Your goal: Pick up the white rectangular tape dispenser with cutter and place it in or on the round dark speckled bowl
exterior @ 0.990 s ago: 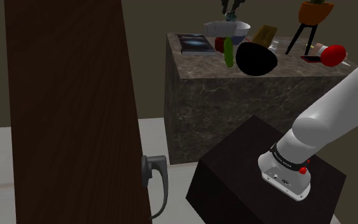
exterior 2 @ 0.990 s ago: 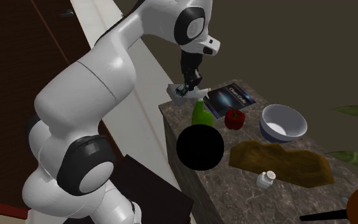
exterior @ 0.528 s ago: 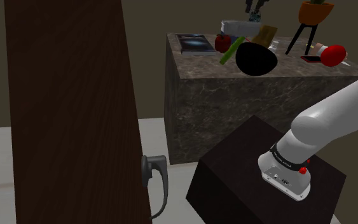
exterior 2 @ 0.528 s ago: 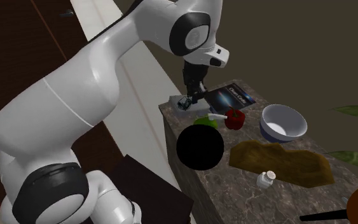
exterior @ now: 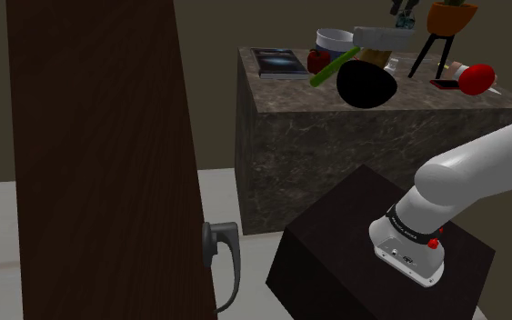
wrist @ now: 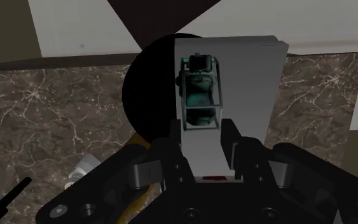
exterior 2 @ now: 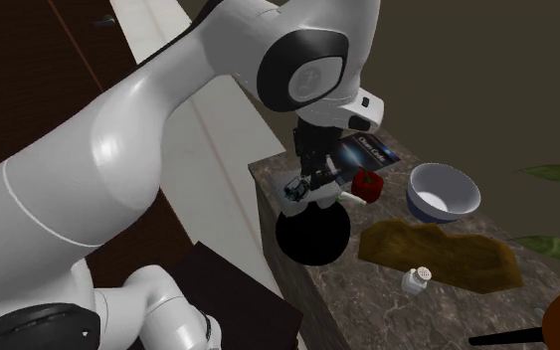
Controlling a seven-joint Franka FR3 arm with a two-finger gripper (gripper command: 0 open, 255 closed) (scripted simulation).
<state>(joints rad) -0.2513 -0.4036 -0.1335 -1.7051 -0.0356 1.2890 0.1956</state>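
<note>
In the second exterior view, the tape dispenser (exterior 2: 300, 195), clasped in the gripper (exterior 2: 317, 182), hangs over the round bowl (exterior 2: 312, 239) at the counter's (exterior 2: 367, 298) left edge. Behind the round bowl lie a pepper (exterior 2: 368, 185) and a book (exterior 2: 362, 154). A second bowl (exterior 2: 445, 189) sits to the right, and a shaker (exterior 2: 417, 279) stands nearer.

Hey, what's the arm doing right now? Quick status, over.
Gripper shut on white tape dispenser. Dispenser hangs over the dark bowl, at its edge, not yet released. Green bottle lies beside the bowl.
</note>
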